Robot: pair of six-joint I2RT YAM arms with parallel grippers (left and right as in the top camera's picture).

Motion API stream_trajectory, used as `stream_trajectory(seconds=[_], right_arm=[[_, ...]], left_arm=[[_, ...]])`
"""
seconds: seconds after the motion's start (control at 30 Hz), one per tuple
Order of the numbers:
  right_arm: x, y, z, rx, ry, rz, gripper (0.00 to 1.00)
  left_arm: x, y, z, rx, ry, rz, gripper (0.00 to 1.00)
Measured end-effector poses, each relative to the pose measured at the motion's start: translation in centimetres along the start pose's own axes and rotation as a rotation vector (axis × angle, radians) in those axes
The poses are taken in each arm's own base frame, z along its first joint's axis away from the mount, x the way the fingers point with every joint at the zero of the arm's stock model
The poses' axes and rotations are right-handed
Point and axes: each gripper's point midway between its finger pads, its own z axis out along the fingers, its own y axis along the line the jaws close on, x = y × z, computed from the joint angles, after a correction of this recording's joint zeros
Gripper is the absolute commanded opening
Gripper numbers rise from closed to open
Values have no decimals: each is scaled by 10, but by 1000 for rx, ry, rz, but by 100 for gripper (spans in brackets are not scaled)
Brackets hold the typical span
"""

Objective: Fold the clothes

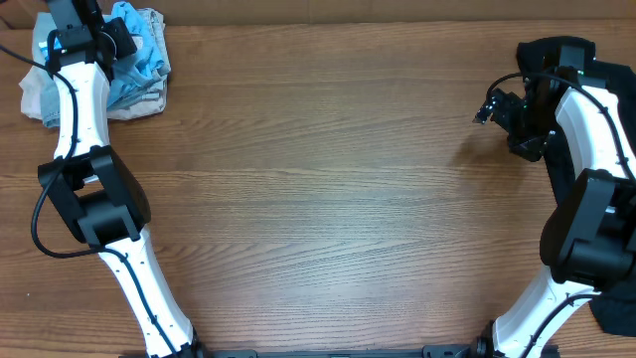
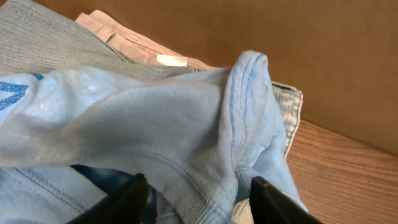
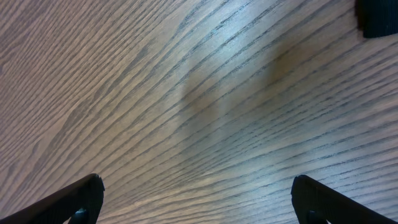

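Observation:
The light sky-blue T-shirt lies crumpled on top of a clothes pile at the table's far left corner. In the left wrist view its ribbed collar bulges up between my fingers. My left gripper is open, with one finger on each side of that collar fold. My right gripper is open and empty over bare wood at the far right. Black cloth, probably the black shirt, shows at the lower right edge, mostly hidden behind the right arm.
Under the blue shirt lie a grey garment, a beige one and a denim piece. A brown cardboard wall stands right behind the pile. A dark object sits near the right gripper.

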Motion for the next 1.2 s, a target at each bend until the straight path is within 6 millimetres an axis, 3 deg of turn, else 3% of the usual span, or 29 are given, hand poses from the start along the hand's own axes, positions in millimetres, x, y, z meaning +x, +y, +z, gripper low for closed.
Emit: stream_trajectory(seconds=[0.07,0.2,0.4,0.53,0.77,0.87,0.9,0.93,0.97,1.0,1.2], right_arm=[[0,0,0,0,1,0,100],[0,0,0,0,1,0,100],[0,0,0,0,1,0,100],[0,0,0,0,1,0,100],[0,0,0,0,1,0,100],[0,0,0,0,1,0,100],[0,0,0,0,0,0,100],[0,0,0,0,0,0,100],[0,0,0,0,1,0,100],[0,0,0,0,0,-1,100],[0,0,0,0,0,0,100]], left_arm=[[-2,0,0,-1,-10,-1,4],[-13,-1,0,2,-53,6,4],[-47,-7,-7,26,-181,-13,4],[-76,-17,-16,86,-287,-82,4],[-106,-39,-29,196,-404,-186,6],[-110,-55,-33,232,-425,-194,15],[-109,-61,-33,242,-423,-194,27],[-108,-67,-33,251,-421,-189,54],[-107,-73,-34,260,-418,-186,86],[-106,-79,-34,270,-415,-187,100],[-87,-95,-28,274,-341,-180,100]])
